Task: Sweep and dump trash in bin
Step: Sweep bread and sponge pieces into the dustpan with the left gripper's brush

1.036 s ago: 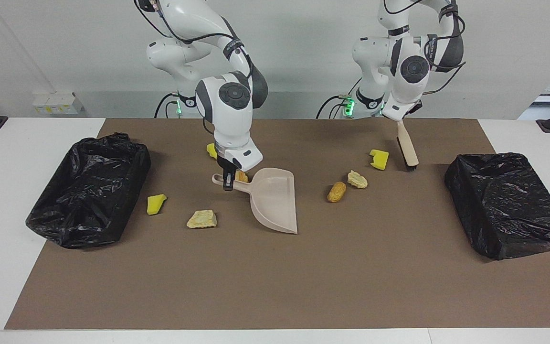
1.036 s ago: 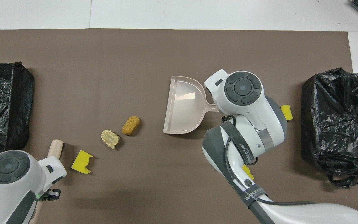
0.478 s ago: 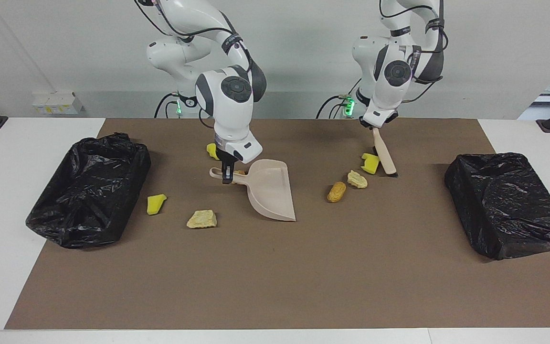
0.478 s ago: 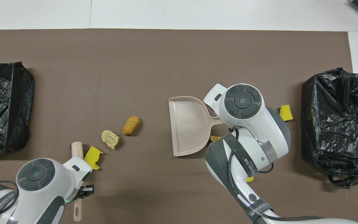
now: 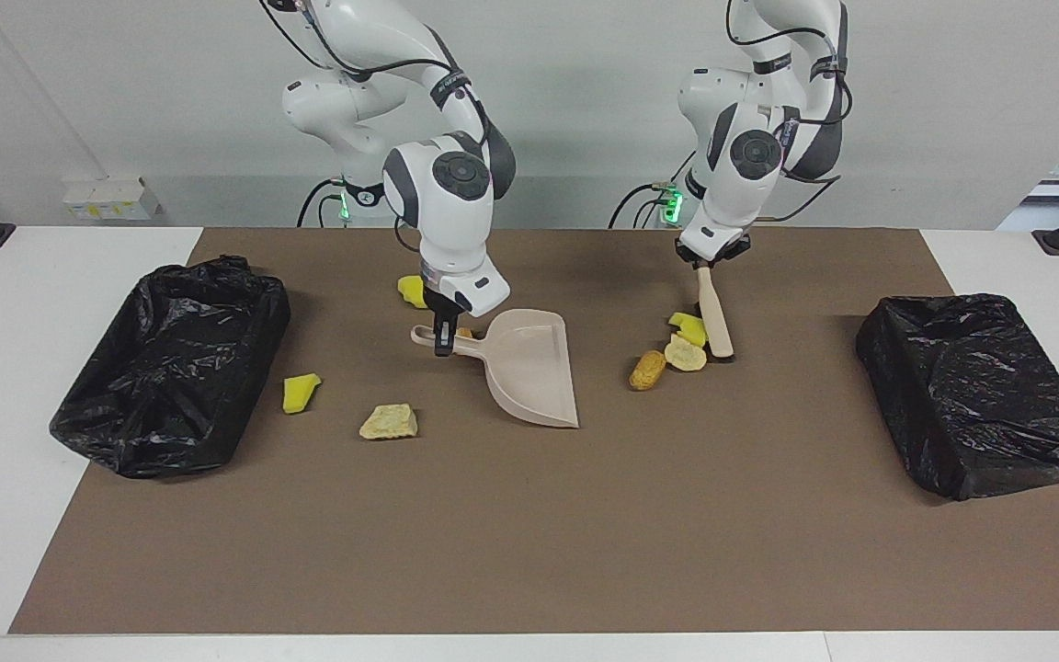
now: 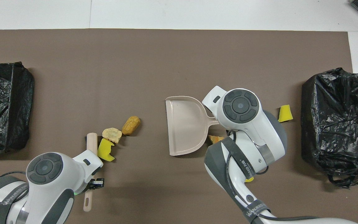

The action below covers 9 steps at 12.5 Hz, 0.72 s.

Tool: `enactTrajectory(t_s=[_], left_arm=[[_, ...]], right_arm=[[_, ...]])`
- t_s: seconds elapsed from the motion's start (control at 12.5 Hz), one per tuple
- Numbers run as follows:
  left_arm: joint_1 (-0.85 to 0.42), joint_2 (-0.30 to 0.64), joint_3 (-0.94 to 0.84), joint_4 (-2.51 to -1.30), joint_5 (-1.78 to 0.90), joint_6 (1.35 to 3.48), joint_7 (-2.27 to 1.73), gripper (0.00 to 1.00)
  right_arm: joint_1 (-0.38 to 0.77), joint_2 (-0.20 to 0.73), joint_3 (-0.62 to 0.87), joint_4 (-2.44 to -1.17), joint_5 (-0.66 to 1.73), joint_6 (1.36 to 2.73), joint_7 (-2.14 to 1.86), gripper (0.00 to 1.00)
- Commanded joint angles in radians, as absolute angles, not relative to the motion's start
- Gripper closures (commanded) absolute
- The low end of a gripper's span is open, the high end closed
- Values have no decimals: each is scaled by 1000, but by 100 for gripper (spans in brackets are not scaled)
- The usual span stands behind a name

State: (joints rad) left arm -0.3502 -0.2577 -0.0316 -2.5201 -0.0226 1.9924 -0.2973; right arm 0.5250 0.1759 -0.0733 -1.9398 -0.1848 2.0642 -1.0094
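Sweeping step in hand. Left pincer (image 5: 702, 264) is clamped on the brush (image 5: 714, 322) by its handle, head down on the brown mat (image 5: 529, 515) toward the left arm's end of the surface. Brush head sits against a yellow sponge piece (image 5: 688, 326), which touches a pale bread lump (image 5: 685, 354); an orange-brown lump (image 5: 647, 370) lies just beside those. All three are bunched between brush and dustpan (image 5: 529, 368).

Right pincer (image 5: 441, 345) is clamped on the dustpan handle. Pan looks empty, its open mouth turned toward the bunched pieces, with a gap of bare mat between.

Rest of the trash is scattered near the right arm:
- a small orange-brown bit (image 6: 215, 138) beside the dustpan handle, mostly hidden under the arm
- a yellow piece (image 5: 412, 291) nearer the robots than the pan
- a yellow piece (image 5: 300, 392) near the black-lined bin (image 5: 171, 368) at the right arm's end
- a tan lump (image 5: 389, 422) between that piece and the pan

A second black-lined bin (image 5: 980, 395) sits at the left arm's end.

Judgement: early in the task, nothing collected yet. Next move calls for pushing the three pieces across the gap into the pan mouth, with the pan lip kept flat on the mat so lumps do not slip under. The rounded lump may roll aside.
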Motion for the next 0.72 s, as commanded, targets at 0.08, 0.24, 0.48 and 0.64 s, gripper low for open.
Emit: enactTrajectory(t_s=[0.08,0.24,0.48,0.64], left_arm=[[-382,-68,-26,-2386,-64,2064,-236,100],[-412,-26,-29,-2355,-64,2082,-233,100],[-491,-20,-29,-2327,-104,2097,-210,100],[-560,-11,-29,-2304,-144,2097,-224,100]], right_arm=[[543,187,-66,-1963,-204,2112,-904,100],[548,201,-66,-1963,-206,2126,-856,100],[566,213,-66,-1963,-204,2143,-812,100],[568,216,-66,-1963,-204,2146,-807,100]])
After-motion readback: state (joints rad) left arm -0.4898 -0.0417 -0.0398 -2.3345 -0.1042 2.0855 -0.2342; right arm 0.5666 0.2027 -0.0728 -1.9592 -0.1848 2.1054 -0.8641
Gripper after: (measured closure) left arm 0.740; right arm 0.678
